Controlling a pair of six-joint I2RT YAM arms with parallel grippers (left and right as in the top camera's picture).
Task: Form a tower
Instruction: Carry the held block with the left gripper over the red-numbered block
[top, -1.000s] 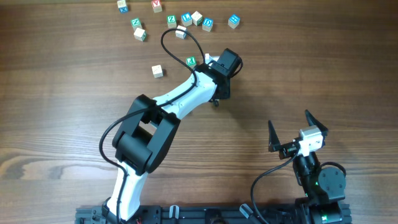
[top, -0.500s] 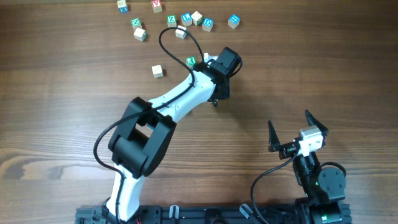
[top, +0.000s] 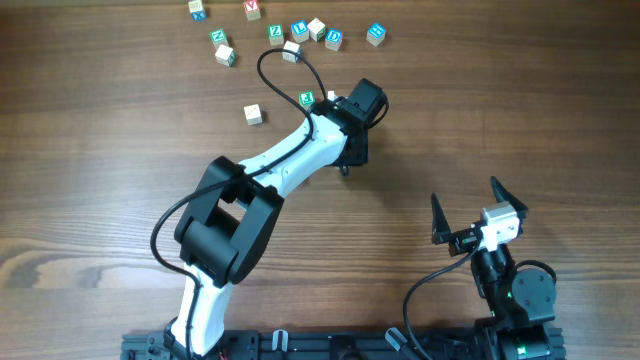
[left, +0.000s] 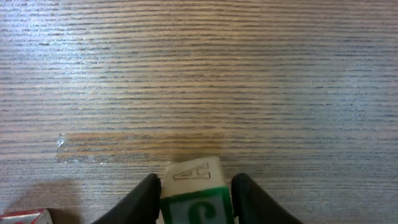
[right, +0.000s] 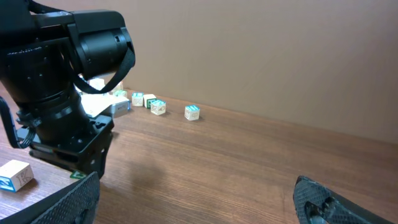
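A pale wooden cube (left: 196, 199) with a green lettered face sits on the table between the black fingers of my left gripper (left: 194, 183). Both jaws press against its sides. From overhead the left gripper (top: 348, 160) points down near the table's middle, and its wrist hides that cube. My right gripper (top: 465, 195) hovers open at the front right, with only bare wood between its jaws (right: 196, 193). No tower shows in any view.
Loose letter cubes lie scattered along the far edge (top: 300, 30). A green one (top: 307, 98) and a pale one (top: 254, 114) sit nearer the left arm. A pale cube with blue print (right: 15, 174) lies left of the left arm's wrist. A strip of tape (left: 62, 142) marks the wood.
The left jaws have closed in on the green-faced cube. The left arm's elbow has shifted slightly left. The right arm has not moved.
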